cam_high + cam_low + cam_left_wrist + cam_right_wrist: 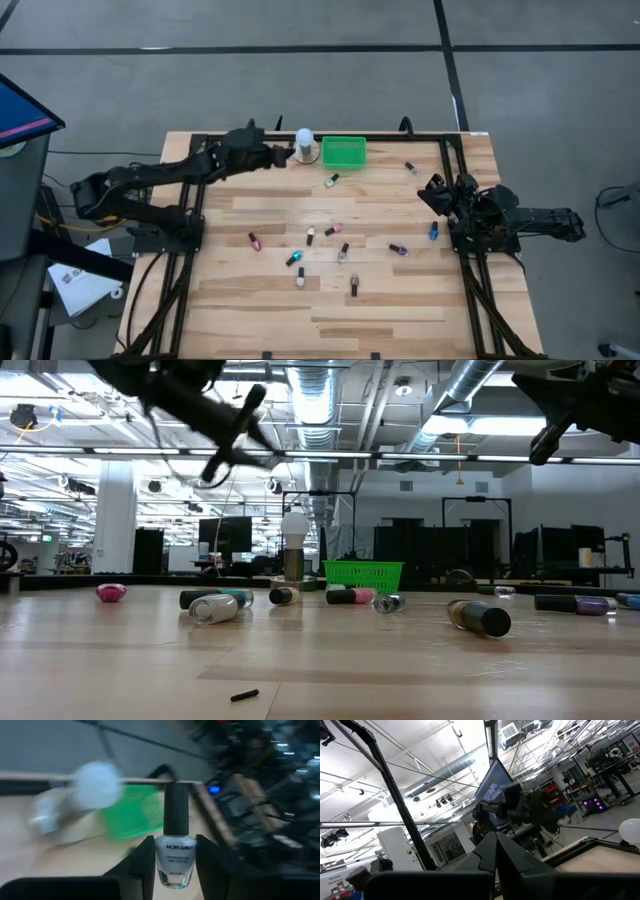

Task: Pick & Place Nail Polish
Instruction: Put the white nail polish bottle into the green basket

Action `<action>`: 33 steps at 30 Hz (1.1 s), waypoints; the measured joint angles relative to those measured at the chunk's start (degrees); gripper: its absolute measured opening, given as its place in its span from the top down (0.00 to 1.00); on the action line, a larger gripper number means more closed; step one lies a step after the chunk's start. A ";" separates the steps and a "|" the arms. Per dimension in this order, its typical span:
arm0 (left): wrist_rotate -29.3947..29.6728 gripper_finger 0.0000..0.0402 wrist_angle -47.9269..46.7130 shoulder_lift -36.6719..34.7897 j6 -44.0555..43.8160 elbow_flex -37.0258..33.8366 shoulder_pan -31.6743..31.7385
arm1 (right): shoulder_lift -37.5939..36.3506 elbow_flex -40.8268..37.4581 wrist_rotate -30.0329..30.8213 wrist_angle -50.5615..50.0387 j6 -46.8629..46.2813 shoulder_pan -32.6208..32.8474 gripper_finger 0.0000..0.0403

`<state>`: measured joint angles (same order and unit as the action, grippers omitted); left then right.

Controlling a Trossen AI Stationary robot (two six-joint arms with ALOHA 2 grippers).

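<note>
My left gripper (283, 155) is raised over the table's far edge, beside the white dome-topped object (305, 147) and the green tray (344, 152). It is shut on a pale silvery nail polish bottle (174, 862) with a black cap (176, 810). Several other nail polish bottles (310, 236) lie on their sides across the middle of the wooden table. One lies just in front of the tray (331, 181). My right gripper (496, 840) is shut and holds nothing. It waits folded back at the table's right edge (440, 190). My left gripper pinches the bottle's glass body (161, 860) between its two fingers, one on each side. The black cap sticks out beyond the fingertips, so the bottle lies along the fingers. The fingers reach from the table's left toward the tray, slanting slightly down. The bottle is lifted clear of the table (250, 405).
Black frame rails (455, 160) run along the table's left, right and far sides. A small dark piece (244, 696) lies on the wood near the front edge. The near part of the table has bare wood (330, 320).
</note>
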<state>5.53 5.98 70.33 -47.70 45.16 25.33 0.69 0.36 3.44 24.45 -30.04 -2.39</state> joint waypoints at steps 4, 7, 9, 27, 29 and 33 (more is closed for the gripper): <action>-2.48 0.75 3.19 7.14 3.84 8.20 -1.23 | 0.00 0.00 0.00 0.00 0.00 0.02 1.00; -3.44 0.75 3.41 13.72 8.35 16.18 -2.18 | 0.00 0.00 0.00 0.00 0.00 0.00 1.00; -4.01 0.75 2.64 18.25 11.30 21.38 -2.66 | 0.00 0.00 -0.01 0.00 0.01 0.00 1.00; 5.22 0.75 -25.31 44.85 46.28 51.58 -3.33 | -0.02 0.00 -0.44 0.02 0.00 0.11 1.00; 5.26 0.75 -25.34 45.94 48.22 51.66 -2.96 | 0.00 0.00 -0.44 0.02 0.00 0.11 1.00; 5.34 0.75 -25.69 48.21 51.03 51.72 -2.08 | 0.00 0.00 -0.44 0.02 -0.47 0.11 1.00</action>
<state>10.88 -19.70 118.54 3.32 96.88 23.25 0.69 0.36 3.00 24.47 -30.52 -2.28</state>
